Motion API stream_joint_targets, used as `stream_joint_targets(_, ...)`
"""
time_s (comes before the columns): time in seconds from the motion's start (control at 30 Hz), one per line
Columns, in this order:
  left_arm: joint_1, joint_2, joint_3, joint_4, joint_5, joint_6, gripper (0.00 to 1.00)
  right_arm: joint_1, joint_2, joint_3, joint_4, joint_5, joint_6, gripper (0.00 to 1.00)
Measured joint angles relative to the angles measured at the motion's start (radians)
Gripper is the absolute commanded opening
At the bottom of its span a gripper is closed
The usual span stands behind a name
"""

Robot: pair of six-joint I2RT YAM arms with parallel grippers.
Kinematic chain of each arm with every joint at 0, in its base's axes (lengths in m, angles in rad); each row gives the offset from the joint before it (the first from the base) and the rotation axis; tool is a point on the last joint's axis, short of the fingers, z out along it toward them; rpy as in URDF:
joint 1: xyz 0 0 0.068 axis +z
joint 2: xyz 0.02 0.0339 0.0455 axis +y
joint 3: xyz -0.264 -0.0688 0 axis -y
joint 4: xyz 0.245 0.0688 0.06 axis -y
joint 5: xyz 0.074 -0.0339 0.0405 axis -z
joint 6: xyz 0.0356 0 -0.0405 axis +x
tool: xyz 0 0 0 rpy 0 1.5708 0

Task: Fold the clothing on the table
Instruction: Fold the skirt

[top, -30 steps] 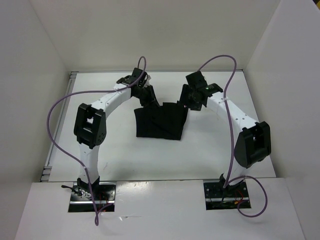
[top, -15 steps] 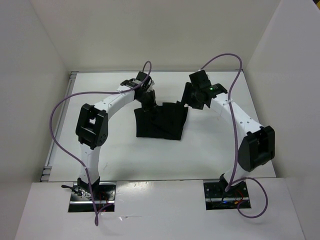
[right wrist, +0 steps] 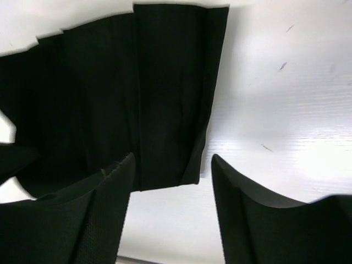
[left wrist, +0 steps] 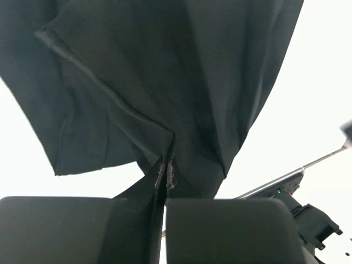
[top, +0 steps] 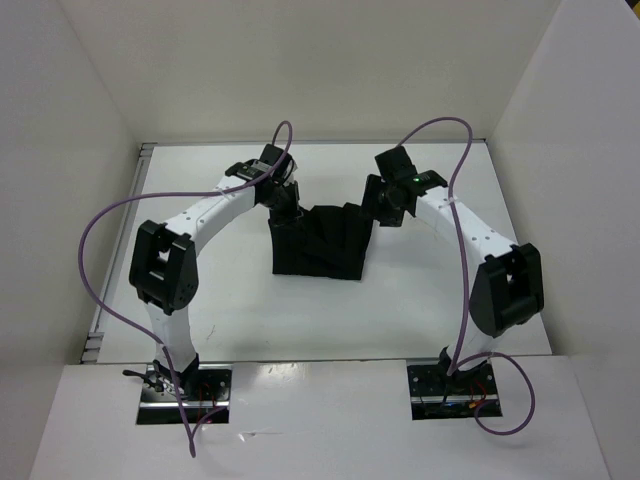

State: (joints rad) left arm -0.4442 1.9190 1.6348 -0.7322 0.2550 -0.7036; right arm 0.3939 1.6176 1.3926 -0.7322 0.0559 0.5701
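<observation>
Place: clothing (top: 318,245) at far middle of table (top: 250,310), partly bunched | Left gripper (left wrist: 165,179): clamped on far-left corner of clothing | Right gripper (right wrist: 171,159): spread wide over far-right edge, gripping nothing | Risk: lifting one side alone probably drags and twists clothing; thin pinch may slip.

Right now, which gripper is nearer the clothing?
Left. The left gripper is shut on a fold at the far left corner of the clothing; the right gripper hangs open over its far right edge, not gripping.
</observation>
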Motion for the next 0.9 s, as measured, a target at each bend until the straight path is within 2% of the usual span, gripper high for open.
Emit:
stream_joint_targets(0.1, 0.0, -0.057, -0.043, 0.002, -0.027, 0.004, 0.0, 0.0, 0.063, 0.0, 0.004, -0.057, -0.012, 0.55)
stream_joint_targets(0.23, 0.0, -0.084, -0.121, 0.008, -0.057, 0.02, 0.0, 0.0, 0.137, -0.008, 0.011, -0.146, -0.019, 0.37)
stream_joint_targets(0.27, 0.0, -0.084, -0.14, 0.006, -0.063, 0.021, 0.0, 0.0, 0.147, -0.011, 0.013, -0.167, -0.019, 0.27)
stream_joint_targets(0.37, 0.0, -0.084, -0.187, 0.001, -0.083, 0.023, 0.0, 0.0, 0.159, -0.032, 0.025, -0.222, -0.014, 0.14)
stream_joint_targets(0.57, 0.016, -0.084, -0.231, 0.015, -0.122, 0.03, 0.0, 0.008, 0.172, -0.073, 0.059, -0.295, 0.002, 0.13)
stream_joint_targets(0.83, 0.031, -0.014, -0.282, 0.037, -0.194, 0.05, 0.0, 0.032, 0.311, -0.077, 0.114, -0.404, 0.008, 0.26)
stream_joint_targets(0.87, 0.031, 0.005, -0.285, 0.04, -0.198, 0.05, 0.06, 0.035, 0.323, -0.077, 0.116, -0.412, 0.008, 0.26)
stream_joint_targets(0.9, 0.031, 0.021, -0.29, 0.045, -0.2, 0.052, 0.18, 0.037, 0.332, -0.077, 0.117, -0.417, 0.008, 0.29)
